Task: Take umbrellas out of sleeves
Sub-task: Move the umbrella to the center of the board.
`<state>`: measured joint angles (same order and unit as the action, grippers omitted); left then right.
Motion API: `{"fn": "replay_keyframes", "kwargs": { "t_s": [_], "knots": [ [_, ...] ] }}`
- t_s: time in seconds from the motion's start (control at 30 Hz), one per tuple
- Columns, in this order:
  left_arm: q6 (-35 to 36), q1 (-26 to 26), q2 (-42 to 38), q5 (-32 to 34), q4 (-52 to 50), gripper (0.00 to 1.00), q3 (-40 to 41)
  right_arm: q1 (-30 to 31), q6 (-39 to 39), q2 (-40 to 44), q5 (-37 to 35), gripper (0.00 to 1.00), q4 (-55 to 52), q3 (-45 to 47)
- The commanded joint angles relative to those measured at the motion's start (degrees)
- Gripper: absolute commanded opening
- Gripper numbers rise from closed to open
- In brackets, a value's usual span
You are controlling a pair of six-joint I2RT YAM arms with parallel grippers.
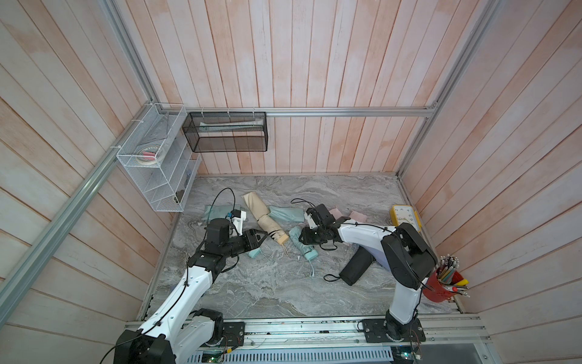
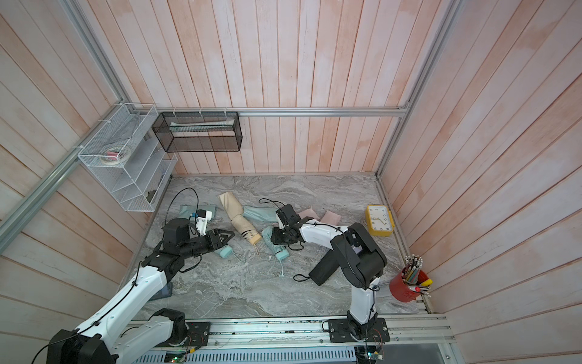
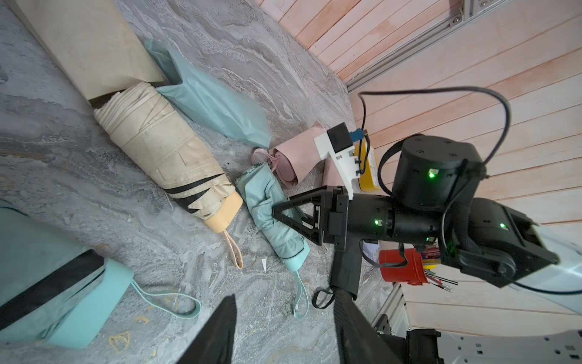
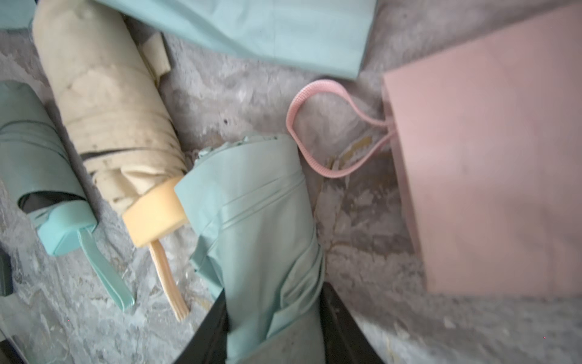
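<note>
- Grey marbled tabletop, walled in by pale wooden planks, carried everything we counted.
- Our right gripper was clamped on the first mint umbrella, with a black finger pressed against each side of the pleated roll. In both top views the roll lay mid-table, its handle end toward the robot's base.
- Our left gripper stood spread, with only marble between its fingers.
- Just beside it lay the second mint umbrella, out of any sleeve.
- Between the two mint rolls lay one cream umbrella, its top end at the mouth of the one cream sleeve. We could not tell whether that end was inside.
- We counted two flat mint pouches. The nearer mint sleeve touched the cream roll, and the farther mint sleeve lay behind the left wrist.
- We counted two pink ones, the nearer pink sleeve and the farther pink sleeve. A pink cord looped from the nearer one's mouth.
- One black umbrella lay partly under the right arm. We could not tell whether it was sleeved.
- At the edges we found one yellow clock, one red pen cup, one white wire rack and one black mesh basket.
</note>
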<state>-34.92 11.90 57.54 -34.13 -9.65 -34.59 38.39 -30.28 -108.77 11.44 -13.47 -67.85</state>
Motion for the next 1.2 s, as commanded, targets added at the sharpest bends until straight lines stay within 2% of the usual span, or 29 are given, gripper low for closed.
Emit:
{"fn": "replay_keyframes", "kwargs": {
  "t_s": [0.0, 0.3, 0.43, 0.5, 0.6, 0.77, 0.87, 0.97, 1.17],
  "knots": [
    [1.4, -0.4, -0.3, -0.5, -0.5, 0.53, -0.2, -0.6, -0.5, -4.9, -1.5, 0.43, -4.2, -4.1],
    [1.4, -0.9, 1.8, -1.3, -0.1, 0.53, -0.8, -6.0, -6.5, -14.9, 9.2, 0.43, 0.4, -17.9],
    [1.7, -1.0, 1.3, -1.0, -1.3, 0.53, -1.6, -7.3, -6.9, -14.4, 13.7, 0.53, 2.2, -21.2],
    [1.9, -1.0, 1.0, -0.8, -1.5, 0.53, -1.6, -7.5, -5.3, -12.1, 13.3, 0.58, 1.2, -21.0],
    [1.7, -0.9, 1.3, -0.7, -0.7, 0.56, -0.9, -8.7, -4.6, -5.7, 12.6, 0.61, 2.5, -15.3],
    [0.1, -0.9, 3.2, -2.6, 3.2, 0.56, 0.5, -13.2, -6.5, 5.5, 12.1, 0.62, 5.5, -0.7],
    [-0.1, -0.9, 3.8, -2.9, 4.0, 0.56, 0.2, -14.8, -8.0, 10.8, 7.9, 0.63, 4.5, 5.2],
    [-0.3, -1.0, 4.1, -3.2, 4.5, 0.56, 0.1, -16.3, -11.7, 13.3, 4.2, 0.63, 2.0, 8.2],
    [-0.3, -0.9, 3.2, -3.4, 4.4, 0.56, 0.8, -21.1, -19.1, 12.0, 10.8, 0.62, 7.6, 11.8]
  ]
}}
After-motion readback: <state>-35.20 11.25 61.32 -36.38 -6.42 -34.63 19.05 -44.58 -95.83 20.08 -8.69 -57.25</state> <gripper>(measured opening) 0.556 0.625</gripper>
